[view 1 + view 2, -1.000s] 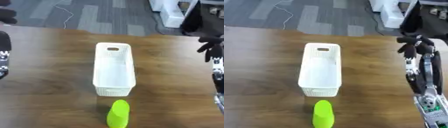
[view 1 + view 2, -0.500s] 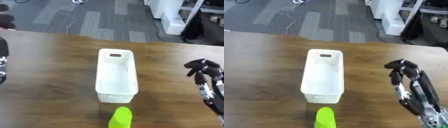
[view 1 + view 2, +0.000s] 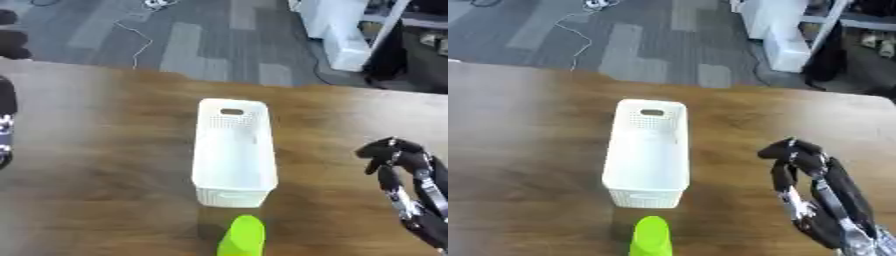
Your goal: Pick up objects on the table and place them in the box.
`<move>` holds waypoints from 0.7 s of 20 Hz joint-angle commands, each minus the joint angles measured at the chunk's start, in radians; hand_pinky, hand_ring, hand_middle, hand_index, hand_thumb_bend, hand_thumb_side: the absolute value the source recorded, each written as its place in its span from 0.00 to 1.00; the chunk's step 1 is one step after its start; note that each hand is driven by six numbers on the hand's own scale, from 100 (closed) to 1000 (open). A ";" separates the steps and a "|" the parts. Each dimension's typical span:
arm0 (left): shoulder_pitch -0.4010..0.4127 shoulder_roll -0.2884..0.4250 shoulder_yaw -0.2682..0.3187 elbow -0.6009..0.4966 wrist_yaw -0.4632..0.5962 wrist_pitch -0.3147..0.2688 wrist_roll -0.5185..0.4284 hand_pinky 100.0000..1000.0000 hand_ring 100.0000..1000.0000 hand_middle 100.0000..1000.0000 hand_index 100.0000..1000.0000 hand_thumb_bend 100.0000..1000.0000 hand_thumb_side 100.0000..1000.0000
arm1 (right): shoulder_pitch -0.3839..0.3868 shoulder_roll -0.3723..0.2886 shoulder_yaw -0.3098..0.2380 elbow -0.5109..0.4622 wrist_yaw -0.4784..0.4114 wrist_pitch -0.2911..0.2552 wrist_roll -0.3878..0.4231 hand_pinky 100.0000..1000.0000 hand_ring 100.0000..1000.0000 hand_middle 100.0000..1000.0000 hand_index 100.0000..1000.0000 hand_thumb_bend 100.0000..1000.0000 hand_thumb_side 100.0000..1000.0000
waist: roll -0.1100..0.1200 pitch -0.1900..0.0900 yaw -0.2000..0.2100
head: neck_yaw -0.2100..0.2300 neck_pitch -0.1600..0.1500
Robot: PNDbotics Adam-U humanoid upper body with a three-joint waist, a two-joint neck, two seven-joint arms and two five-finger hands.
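A long white perforated box (image 3: 233, 157) stands empty in the middle of the wooden table (image 3: 105, 150), its handle slot at the far end. A bright green rounded object (image 3: 651, 239) lies just in front of the box's near end, partly cut off by the lower edge. My right hand (image 3: 800, 159) hovers over the table to the right of the box, its fingers curled and holding nothing, the forearm running down to the lower right corner. Only a black and silver part of my left arm (image 3: 5, 125) shows at the left edge.
The table's far edge (image 3: 262, 86) runs across the upper part, with grey carpet and a white cable (image 3: 131, 35) beyond it. White furniture (image 3: 785, 35) stands at the back right. Bare wood lies on both sides of the box.
My right hand has come down from the far right toward the near right of the box, its fingers curling in. The view has tilted slightly. Box and green object stay put.
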 commanded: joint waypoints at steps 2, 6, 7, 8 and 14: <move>-0.022 0.029 0.011 -0.015 0.005 -0.001 0.002 0.41 0.46 0.65 0.66 0.52 1.00 | -0.027 -0.066 0.041 -0.013 -0.042 0.002 0.048 0.17 0.40 0.60 0.73 0.00 1.00 | 0.003 -0.011 0.004 | 0.006 0.008; -0.026 0.029 0.012 -0.015 0.007 -0.002 0.001 0.41 0.46 0.65 0.66 0.52 1.00 | -0.045 -0.066 0.052 -0.013 -0.063 0.021 0.075 0.17 0.40 0.60 0.73 0.00 1.00 | 0.002 -0.011 0.008 | 0.016 0.016; -0.026 0.030 0.012 -0.015 0.007 -0.002 0.001 0.41 0.46 0.65 0.66 0.52 1.00 | -0.047 -0.065 0.053 -0.013 -0.066 0.033 0.081 0.18 0.40 0.60 0.73 0.00 1.00 | 0.002 -0.011 0.008 | 0.019 0.019; -0.026 0.030 0.011 -0.015 0.008 -0.002 0.001 0.41 0.46 0.65 0.66 0.52 1.00 | -0.049 -0.064 0.057 -0.013 -0.070 0.049 0.086 0.18 0.40 0.60 0.73 0.00 1.00 | 0.002 -0.011 0.008 | 0.020 0.022; -0.027 0.032 0.010 -0.015 0.010 -0.003 -0.002 0.41 0.46 0.65 0.66 0.52 1.00 | -0.083 -0.070 0.100 -0.013 -0.069 0.132 0.088 0.24 0.42 0.62 0.75 0.00 1.00 | 0.003 -0.014 0.010 | 0.048 0.089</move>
